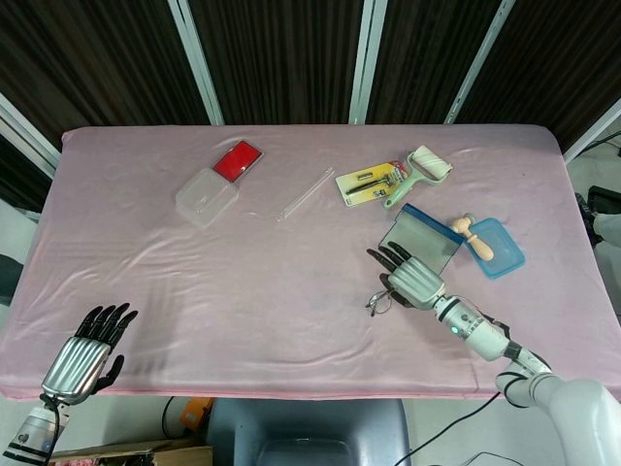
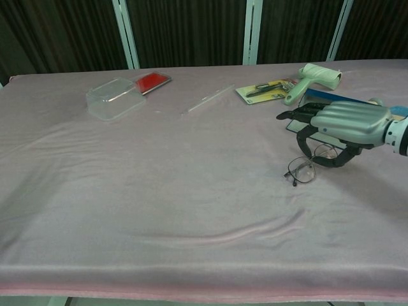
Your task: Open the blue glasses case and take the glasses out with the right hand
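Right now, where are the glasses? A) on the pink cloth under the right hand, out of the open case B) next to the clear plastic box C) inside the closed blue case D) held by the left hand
A: the glasses lie on the cloth just in front of the open blue glasses case, with the right hand arched over them; the left hand sits far off at the table's near edge.

Pink cloth-covered table point(image 1: 194, 291), wrinkled near front edge. Dark vertically ribbed wall panels point(image 1: 281, 58) behind w/ light metal posts point(image 1: 194, 58) between. Grey chair point(image 1: 310, 432) below table front. Even indoor light.
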`<state>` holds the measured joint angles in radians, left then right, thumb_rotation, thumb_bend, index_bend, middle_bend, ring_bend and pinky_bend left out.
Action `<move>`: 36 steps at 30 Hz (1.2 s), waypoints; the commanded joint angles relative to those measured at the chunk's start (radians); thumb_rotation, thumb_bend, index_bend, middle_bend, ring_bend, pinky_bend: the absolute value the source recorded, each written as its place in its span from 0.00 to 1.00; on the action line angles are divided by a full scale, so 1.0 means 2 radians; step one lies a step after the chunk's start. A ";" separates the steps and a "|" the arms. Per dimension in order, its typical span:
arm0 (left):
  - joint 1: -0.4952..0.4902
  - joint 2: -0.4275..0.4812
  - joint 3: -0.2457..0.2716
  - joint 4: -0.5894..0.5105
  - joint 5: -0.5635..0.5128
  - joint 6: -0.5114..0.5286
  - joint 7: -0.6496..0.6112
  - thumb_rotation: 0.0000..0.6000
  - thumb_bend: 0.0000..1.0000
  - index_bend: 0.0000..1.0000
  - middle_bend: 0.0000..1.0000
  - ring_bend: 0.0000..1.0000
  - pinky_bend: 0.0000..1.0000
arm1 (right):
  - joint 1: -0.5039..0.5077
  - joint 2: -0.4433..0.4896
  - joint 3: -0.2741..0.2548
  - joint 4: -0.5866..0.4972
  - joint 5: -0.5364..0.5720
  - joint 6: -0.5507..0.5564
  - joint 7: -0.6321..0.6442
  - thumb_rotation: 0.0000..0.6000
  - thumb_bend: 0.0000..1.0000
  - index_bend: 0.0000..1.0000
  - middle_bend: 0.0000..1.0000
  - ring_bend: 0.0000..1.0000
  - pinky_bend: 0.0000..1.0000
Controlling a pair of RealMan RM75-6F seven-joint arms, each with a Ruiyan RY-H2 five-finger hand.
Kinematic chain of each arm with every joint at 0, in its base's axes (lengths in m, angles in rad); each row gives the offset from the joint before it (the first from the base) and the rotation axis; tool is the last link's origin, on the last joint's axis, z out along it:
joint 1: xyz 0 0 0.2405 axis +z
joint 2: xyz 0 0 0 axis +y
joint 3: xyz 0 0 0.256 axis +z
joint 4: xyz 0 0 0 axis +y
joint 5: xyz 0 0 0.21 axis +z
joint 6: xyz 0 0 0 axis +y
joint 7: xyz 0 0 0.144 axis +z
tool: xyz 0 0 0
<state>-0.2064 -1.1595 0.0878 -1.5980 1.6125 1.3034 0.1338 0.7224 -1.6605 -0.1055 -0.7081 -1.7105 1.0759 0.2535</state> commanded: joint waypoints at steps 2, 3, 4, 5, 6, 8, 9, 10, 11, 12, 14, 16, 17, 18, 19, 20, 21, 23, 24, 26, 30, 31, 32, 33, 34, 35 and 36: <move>0.000 0.000 0.000 0.000 0.000 0.001 0.000 1.00 0.50 0.00 0.00 0.00 0.04 | 0.001 -0.001 -0.001 -0.002 0.000 -0.003 -0.003 1.00 0.55 0.66 0.00 0.00 0.00; 0.000 0.000 0.000 0.000 0.001 0.001 0.000 1.00 0.50 0.00 0.00 0.00 0.04 | 0.001 -0.001 -0.001 -0.003 0.000 -0.004 -0.003 1.00 0.55 0.67 0.00 0.00 0.00; 0.001 0.000 0.000 0.000 0.001 0.001 0.000 1.00 0.50 0.00 0.00 0.00 0.04 | 0.001 -0.001 -0.001 -0.003 0.000 -0.004 -0.002 1.00 0.55 0.67 0.00 0.00 0.00; 0.001 0.000 0.000 0.000 0.000 0.001 -0.001 1.00 0.50 0.00 0.00 0.00 0.04 | 0.001 -0.002 -0.001 -0.003 0.001 -0.005 -0.002 1.00 0.56 0.67 0.00 0.00 0.00; 0.001 0.001 0.000 0.000 0.001 0.001 -0.001 1.00 0.50 0.00 0.00 0.00 0.04 | 0.001 -0.002 -0.001 -0.003 0.001 -0.005 -0.002 1.00 0.56 0.67 0.00 0.00 0.00; 0.001 0.001 0.000 0.000 0.001 0.002 -0.002 1.00 0.50 0.00 0.00 0.00 0.04 | 0.001 -0.003 0.000 -0.002 0.001 -0.004 -0.002 1.00 0.57 0.68 0.00 0.00 0.00; 0.001 0.001 0.000 0.000 0.001 0.002 -0.002 1.00 0.50 0.00 0.00 0.00 0.04 | 0.001 -0.003 0.000 -0.003 0.001 -0.005 -0.002 1.00 0.58 0.68 0.00 0.00 0.00; 0.001 0.001 0.000 0.000 0.001 0.002 -0.002 1.00 0.50 0.00 0.00 0.00 0.04 | 0.002 -0.003 0.000 -0.003 0.001 -0.006 -0.002 1.00 0.58 0.68 0.00 0.00 0.00; 0.001 0.001 0.000 0.000 0.001 0.002 -0.002 1.00 0.50 0.00 0.00 0.00 0.04 | 0.002 -0.002 0.000 -0.003 0.001 -0.006 -0.003 1.00 0.59 0.68 0.00 0.00 0.00; 0.001 0.001 0.000 0.000 0.001 0.002 -0.003 1.00 0.50 0.00 0.00 0.00 0.04 | 0.002 -0.002 0.000 -0.003 0.002 -0.007 -0.004 1.00 0.59 0.68 0.00 0.00 0.00; 0.001 0.001 0.001 0.000 0.002 0.002 -0.003 1.00 0.49 0.00 0.00 0.00 0.04 | 0.003 -0.003 0.002 -0.005 0.002 -0.005 -0.003 1.00 0.60 0.69 0.00 0.00 0.00; 0.001 0.001 0.001 0.000 0.002 0.001 -0.003 1.00 0.49 0.00 0.00 0.00 0.04 | 0.006 -0.003 0.005 -0.008 0.003 -0.005 -0.004 1.00 0.60 0.69 0.00 0.00 0.00; 0.000 0.001 0.001 0.000 0.002 0.001 -0.003 1.00 0.49 0.00 0.00 0.00 0.04 | 0.008 -0.004 0.008 -0.011 0.004 -0.005 -0.007 1.00 0.60 0.69 0.00 0.00 0.00; 0.000 0.001 0.001 0.000 0.002 0.000 -0.003 1.00 0.49 0.00 0.00 0.00 0.04 | 0.011 -0.005 0.011 -0.014 0.006 -0.006 -0.010 1.00 0.60 0.69 0.00 0.00 0.00; 0.000 0.001 0.001 0.000 0.002 0.000 -0.003 1.00 0.49 0.00 0.00 0.00 0.04 | 0.016 -0.006 0.016 -0.018 0.008 -0.010 -0.015 1.00 0.60 0.69 0.00 0.00 0.00; 0.000 0.001 0.001 0.000 0.001 0.000 -0.003 1.00 0.50 0.00 0.00 0.00 0.04 | 0.020 -0.007 0.020 -0.023 0.011 -0.014 -0.018 1.00 0.60 0.69 0.00 0.00 0.00; 0.000 0.001 0.000 0.000 0.001 0.000 -0.003 1.00 0.50 0.00 0.00 0.00 0.04 | 0.025 -0.009 0.026 -0.029 0.015 -0.018 -0.021 1.00 0.60 0.69 0.00 0.00 0.00; 0.000 0.002 0.001 0.000 0.002 0.000 -0.004 1.00 0.50 0.00 0.00 0.00 0.04 | 0.038 -0.014 0.041 -0.044 0.028 -0.037 -0.030 1.00 0.60 0.69 0.00 0.00 0.00; 0.000 0.002 0.001 0.000 0.002 0.000 -0.005 1.00 0.50 0.00 0.00 0.00 0.04 | 0.044 -0.017 0.050 -0.052 0.036 -0.046 -0.034 1.00 0.60 0.69 0.00 0.00 0.00; 0.000 0.003 0.001 0.001 0.003 0.001 -0.007 1.00 0.50 0.00 0.00 0.00 0.04 | 0.058 -0.026 0.074 -0.074 0.062 -0.073 -0.036 1.00 0.60 0.69 0.00 0.00 0.00; -0.001 0.003 0.001 0.002 0.004 0.001 -0.010 1.00 0.50 0.00 0.00 0.00 0.04 | 0.087 -0.056 0.124 -0.103 0.120 -0.126 -0.055 1.00 0.60 0.69 0.00 0.00 0.00; -0.001 0.004 0.001 0.002 0.005 0.001 -0.011 1.00 0.50 0.00 0.00 0.00 0.04 | 0.094 -0.064 0.134 -0.106 0.134 -0.139 -0.063 1.00 0.60 0.69 0.00 0.00 0.00; -0.001 0.005 0.002 0.002 0.005 0.001 -0.012 1.00 0.50 0.00 0.00 0.00 0.04 | 0.103 -0.075 0.146 -0.107 0.151 -0.153 -0.077 1.00 0.60 0.69 0.00 0.00 0.00; -0.001 0.005 0.002 0.002 0.005 0.002 -0.013 1.00 0.50 0.00 0.00 0.00 0.04 | 0.111 -0.085 0.155 -0.107 0.164 -0.164 -0.089 1.00 0.60 0.69 0.00 0.00 0.00; 0.000 0.006 0.002 0.002 0.006 0.002 -0.015 1.00 0.50 0.00 0.00 0.00 0.04 | 0.120 -0.099 0.166 -0.102 0.181 -0.176 -0.110 1.00 0.60 0.69 0.00 0.00 0.00; 0.000 0.006 0.002 0.002 0.006 0.003 -0.016 1.00 0.50 0.00 0.00 0.00 0.04 | 0.126 -0.109 0.173 -0.097 0.193 -0.182 -0.125 1.00 0.60 0.69 0.00 0.00 0.00; 0.000 0.007 0.002 0.003 0.007 0.003 -0.017 1.00 0.50 0.00 0.00 0.00 0.04 | 0.131 -0.120 0.180 -0.091 0.206 -0.187 -0.140 1.00 0.60 0.69 0.00 0.00 0.00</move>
<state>-0.2072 -1.1469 0.0914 -1.5931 1.6253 1.3096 0.0996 0.9366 -1.8344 0.1972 -0.9009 -1.3651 0.7565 0.0553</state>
